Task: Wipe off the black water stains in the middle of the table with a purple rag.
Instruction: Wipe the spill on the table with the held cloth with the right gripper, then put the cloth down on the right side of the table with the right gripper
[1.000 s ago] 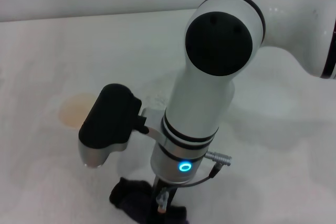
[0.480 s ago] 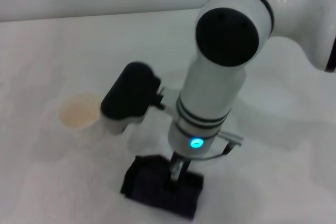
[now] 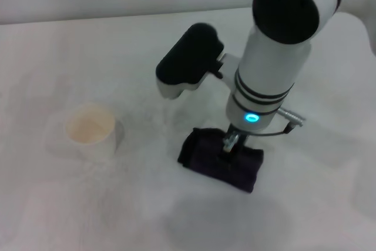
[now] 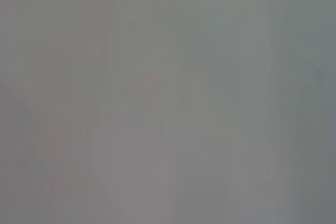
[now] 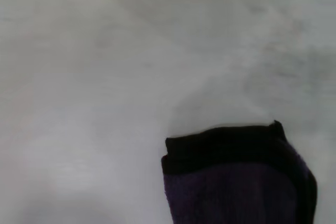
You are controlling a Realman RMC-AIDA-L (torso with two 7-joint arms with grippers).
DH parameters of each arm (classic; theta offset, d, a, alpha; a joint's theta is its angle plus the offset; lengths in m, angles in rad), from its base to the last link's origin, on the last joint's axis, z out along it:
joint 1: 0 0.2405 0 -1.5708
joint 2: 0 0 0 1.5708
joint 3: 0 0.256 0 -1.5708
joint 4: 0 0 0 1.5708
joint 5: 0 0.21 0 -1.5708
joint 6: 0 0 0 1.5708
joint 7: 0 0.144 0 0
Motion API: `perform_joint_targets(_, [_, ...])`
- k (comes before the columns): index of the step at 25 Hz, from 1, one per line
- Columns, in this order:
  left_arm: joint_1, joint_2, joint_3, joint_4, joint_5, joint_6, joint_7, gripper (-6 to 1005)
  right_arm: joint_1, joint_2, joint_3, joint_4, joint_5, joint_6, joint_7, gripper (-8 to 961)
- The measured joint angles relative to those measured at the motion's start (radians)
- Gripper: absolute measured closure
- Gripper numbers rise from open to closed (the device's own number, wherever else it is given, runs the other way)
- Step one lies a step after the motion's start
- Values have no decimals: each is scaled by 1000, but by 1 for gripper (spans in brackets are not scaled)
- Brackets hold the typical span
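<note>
Nearest me, the purple rag (image 3: 221, 161) is lying as a thick oblong bundle on the white desk (image 3: 88, 216), a little right of the middle in the head view. The right claw (image 3: 228, 147) is dragging the rag across the desk, its fingers buried in the cloth and pinching it. The right wrist view is showing the rag (image 5: 239, 179) close up against the bare desk (image 5: 79, 103). Left of the rag and well apart from it, a white paper cup (image 3: 91, 130) is standing upright. Above the claw, a blue ring light (image 3: 252, 118) is glowing on the wrist. No writing or label is readable anywhere.
</note>
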Motion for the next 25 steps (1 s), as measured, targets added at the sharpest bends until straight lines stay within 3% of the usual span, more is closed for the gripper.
perform_joint_targets(14, [-6,1,0,0,1,6,0,122,-57,-5,225,-38,-301,47,-2,773])
perform_joint_targets(25, [-11,4,0,7,5,7,0,123,-89,-4,320,-48,-267,30,-58,764])
